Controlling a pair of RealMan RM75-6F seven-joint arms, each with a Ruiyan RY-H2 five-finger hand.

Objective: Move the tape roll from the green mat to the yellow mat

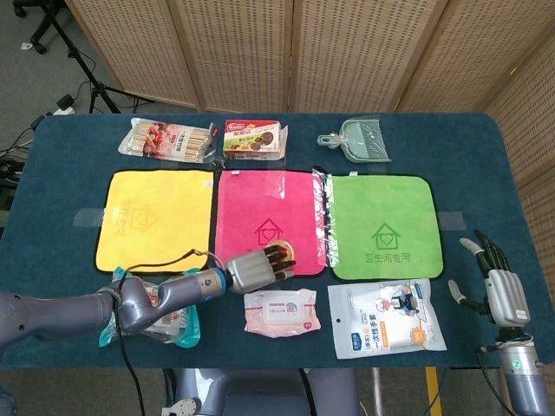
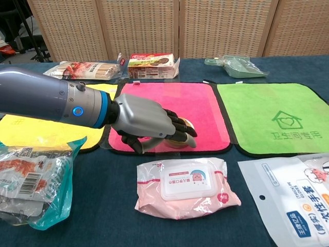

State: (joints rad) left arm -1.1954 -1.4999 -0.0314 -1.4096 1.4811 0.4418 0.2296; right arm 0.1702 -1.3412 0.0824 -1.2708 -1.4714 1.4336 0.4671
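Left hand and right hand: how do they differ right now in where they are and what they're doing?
The left hand is low over the pink mat, fingers curled over the tape roll, which is mostly hidden; the right hand is off the mats at the table's right edge. The left hand lies flat, palm down; the right hand points forward, level, fingers apart, holding nothing. Both are grey with dark fingers. Whether the left hand has actually gripped the roll is unclear.

Open mats, crowded front and back edges

The yellow mat (image 1: 156,217) and green mat (image 1: 383,227) lie bare, open from above. The wet-wipes pack (image 2: 184,186) sits just in front of the pink mat (image 2: 200,105); a snack bag (image 2: 33,180) crowds the front-left corner, and a biscuit box (image 1: 252,139) and dustpan (image 1: 357,143) line the back.
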